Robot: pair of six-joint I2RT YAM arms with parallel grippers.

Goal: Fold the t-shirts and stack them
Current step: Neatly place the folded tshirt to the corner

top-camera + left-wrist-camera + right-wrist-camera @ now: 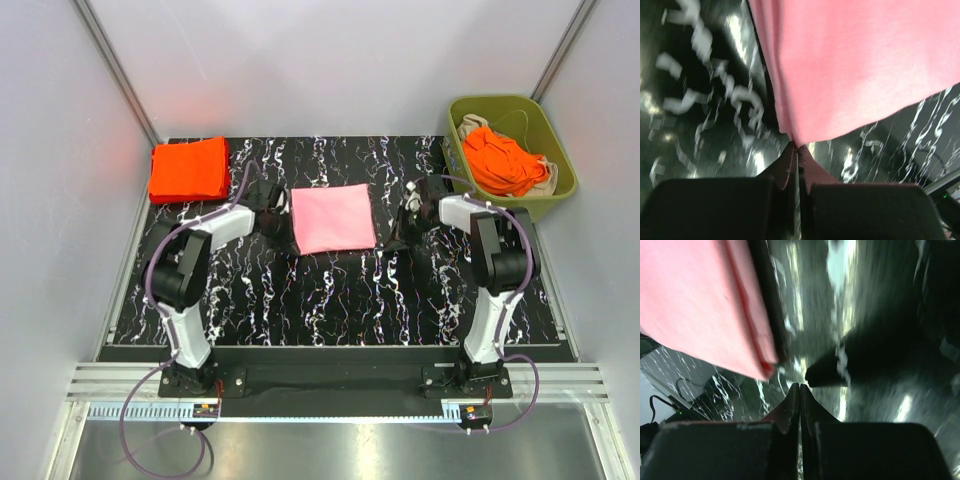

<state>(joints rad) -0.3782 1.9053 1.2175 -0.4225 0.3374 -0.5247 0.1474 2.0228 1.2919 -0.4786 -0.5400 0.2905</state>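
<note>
Pale grey walls (330,60) close in beyond the left hand (280,222) and right hand (400,235) and to either side. Under both hands lies a black bench (330,300) veined in white, catching glints of light. Aluminium posts (108,60) stand in the far corners; a slotted rail (580,383) runs behind the hands.

The folded pink t-shirt (865,65) fills the upper right of the view and lies flat on the desk (700,115), a glossy black surface with white veining. The shirt's left edge shows stacked layers of cloth. The left end effector (798,155) is at bottom centre, its two fingers (785,170) pressed together. The fingertips sit right at the shirt's nearest corner. Whether cloth is caught between them cannot be determined.
</note>
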